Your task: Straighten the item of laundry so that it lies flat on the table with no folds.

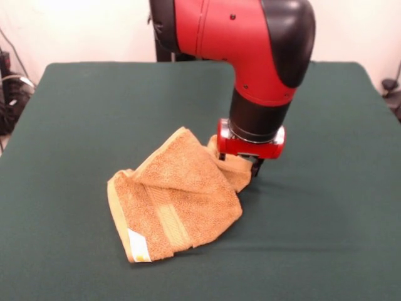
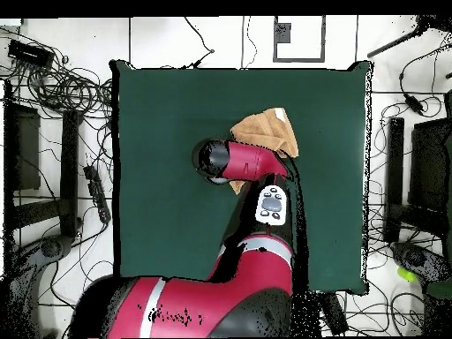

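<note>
Hand: my hand [image 1: 247, 164] hangs under the red wrist ring, down at the far right edge of the towel; only dark tips show below the ring.
Grip: a fold of towel sits right at the tips and rises toward them, but I cannot tell whether the hand is pinched on it or merely pressed against it; from above my own arm covers the spot.
Arm: my red and black arm [image 1: 250, 44] comes down from the top of the front view, elbow bent, wrist pointing straight at the counter. From above it reaches in from the bottom and hides part of the towel.
Towel: the orange-tan towel [image 1: 178, 197] lies crumpled near the middle of the counter in the front view, slightly left and near of my hand. It is folded over itself in several layers, with a raised ridge running toward my hand. A smoother woven band crosses the near layer.
Label: a small white label [image 1: 139, 246] sits at the near corner of the towel, flat against the cloth.
Counter: the dark green counter [image 1: 326, 213] spreads wide on every side of the towel.
</note>
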Controlling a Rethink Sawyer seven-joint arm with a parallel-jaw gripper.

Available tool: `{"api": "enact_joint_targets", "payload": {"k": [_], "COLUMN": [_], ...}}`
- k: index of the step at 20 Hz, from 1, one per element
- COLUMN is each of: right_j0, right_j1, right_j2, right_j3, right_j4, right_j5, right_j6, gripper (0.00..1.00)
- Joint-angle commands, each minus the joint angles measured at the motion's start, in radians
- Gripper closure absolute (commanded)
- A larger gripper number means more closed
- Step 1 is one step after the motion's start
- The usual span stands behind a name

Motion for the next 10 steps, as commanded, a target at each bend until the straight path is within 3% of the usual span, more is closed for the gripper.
{"api": "enact_joint_targets", "payload": {"k": [1, 10], "right_j0": [-0.032, -0.002], "right_j1": [0.485, 0.526], "right_j2": [-0.007, -0.065], "right_j3": [-0.169, -0.207], "right_j4": [-0.018, 0.029], "right_j5": [-0.796, -0.808], "right_j6": [0.291, 0.308], "gripper": [0.00, 0.00]}}
